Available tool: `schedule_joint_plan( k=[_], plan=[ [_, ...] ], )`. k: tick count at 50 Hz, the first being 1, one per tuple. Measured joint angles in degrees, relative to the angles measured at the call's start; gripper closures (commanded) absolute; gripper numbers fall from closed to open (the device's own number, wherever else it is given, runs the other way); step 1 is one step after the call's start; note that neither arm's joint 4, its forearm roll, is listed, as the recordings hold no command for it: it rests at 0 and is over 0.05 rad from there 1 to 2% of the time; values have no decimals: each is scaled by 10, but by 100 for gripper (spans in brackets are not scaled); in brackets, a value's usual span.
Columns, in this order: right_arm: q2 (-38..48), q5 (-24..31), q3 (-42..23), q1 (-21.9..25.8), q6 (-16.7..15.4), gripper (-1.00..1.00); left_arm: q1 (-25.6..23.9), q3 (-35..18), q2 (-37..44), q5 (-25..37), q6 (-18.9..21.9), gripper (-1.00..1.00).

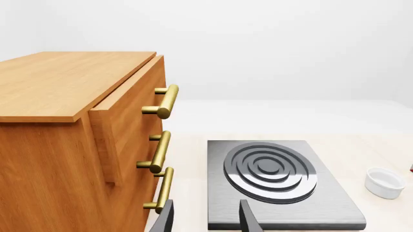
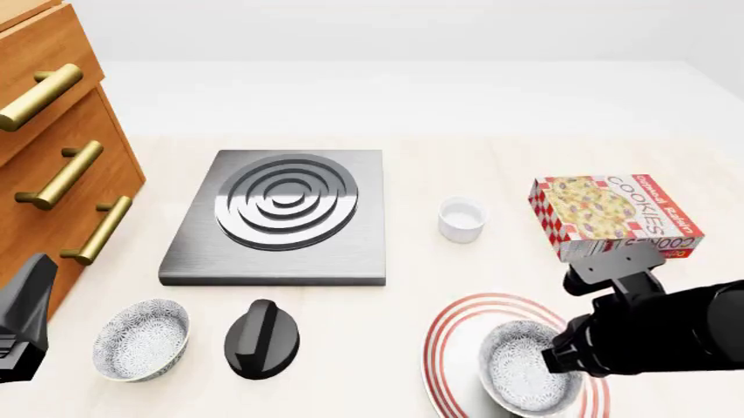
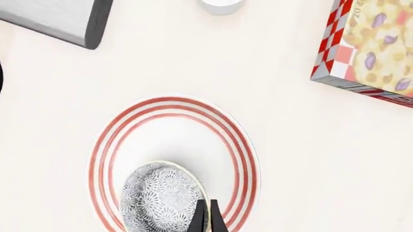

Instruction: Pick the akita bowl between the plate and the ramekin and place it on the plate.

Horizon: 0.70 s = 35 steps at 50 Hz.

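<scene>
Front view: the akita bowl point(image 2: 530, 378) sits over the plate point(image 2: 456, 333), near its right side; the frame's lower edge cuts off both. The right gripper point(image 3: 207, 220) pinches the bowl's rim, its fingers point(image 3: 199, 217) nearly together with the thin wall between them; in the front view the dark arm hides the fingertips. Whether the bowl rests on the plate or hangs just above cannot be told. The ramekin point(image 2: 462, 219) stands beyond the plate. The left gripper point(image 1: 205, 218) hangs released, fingers apart, before the hob point(image 1: 277, 183); only its finger ends show. A second patterned bowl point(image 2: 142, 339) lies at front left.
</scene>
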Motion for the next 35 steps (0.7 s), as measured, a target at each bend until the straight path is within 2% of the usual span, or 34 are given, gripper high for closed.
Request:
schedule_joint_plan(
  k=[1, 13, 27, 35],
  plan=[
    [2, -2, 0, -1, 0, -100, 0, 0, 0, 0, 0, -100],
    [0, 6, -8, -15, -9, -100, 0, 0, 0, 0, 0, -100],
    [-72, 85, -51, -49, -14, -100, 0, 0, 0, 0, 0, -100],
    [-96, 103, -61, -59, -5, -100, 0, 0, 0, 0, 0, -100]
  ],
)
